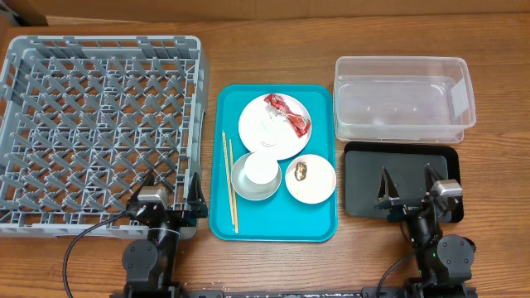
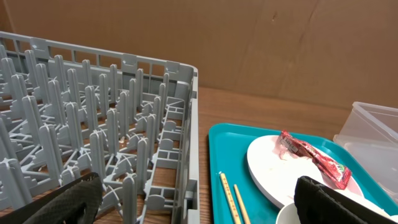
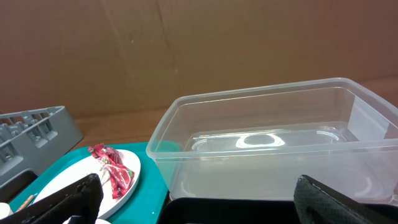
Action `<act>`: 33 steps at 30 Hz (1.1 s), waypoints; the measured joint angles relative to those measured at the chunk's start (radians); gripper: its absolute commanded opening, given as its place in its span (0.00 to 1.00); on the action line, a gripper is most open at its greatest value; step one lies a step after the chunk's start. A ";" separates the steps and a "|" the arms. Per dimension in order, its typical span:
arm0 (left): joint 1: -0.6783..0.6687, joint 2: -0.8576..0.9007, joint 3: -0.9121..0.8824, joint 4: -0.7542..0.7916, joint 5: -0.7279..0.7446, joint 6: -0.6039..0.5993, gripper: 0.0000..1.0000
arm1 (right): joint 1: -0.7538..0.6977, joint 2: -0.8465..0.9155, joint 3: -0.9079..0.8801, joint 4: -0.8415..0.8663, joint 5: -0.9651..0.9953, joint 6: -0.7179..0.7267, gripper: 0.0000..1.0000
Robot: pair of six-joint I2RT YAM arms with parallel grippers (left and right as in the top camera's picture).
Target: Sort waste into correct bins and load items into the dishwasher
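A red wrapper (image 1: 287, 112) lies on the large white plate (image 1: 274, 126) on the teal tray (image 1: 323, 222). A small white cup (image 1: 261, 170) sits in the grey metal bowl (image 1: 243, 186). The small white bowl (image 1: 310, 179) holds a brown lump of scraps (image 1: 300, 172). Chopsticks (image 1: 229, 180) lie at the tray's left. The grey dish rack (image 1: 91, 124) is at left. The clear tub (image 1: 403, 98) and black tray (image 1: 364, 178) are at right. My left gripper (image 1: 171, 197) is open at the rack's near right corner. My right gripper (image 1: 410, 192) is open over the black tray. I see no tissue.
A brown cardboard wall stands behind the table in both wrist views. The left wrist view shows the rack (image 2: 93, 124), chopsticks (image 2: 231, 198) and wrapper (image 2: 314, 160). The right wrist view shows the tub (image 3: 273, 143) and wrapper (image 3: 112, 171).
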 measured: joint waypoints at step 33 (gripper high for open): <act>0.000 0.395 0.506 -0.557 -0.026 -0.057 1.00 | 0.000 0.208 0.417 -0.480 -0.059 0.158 1.00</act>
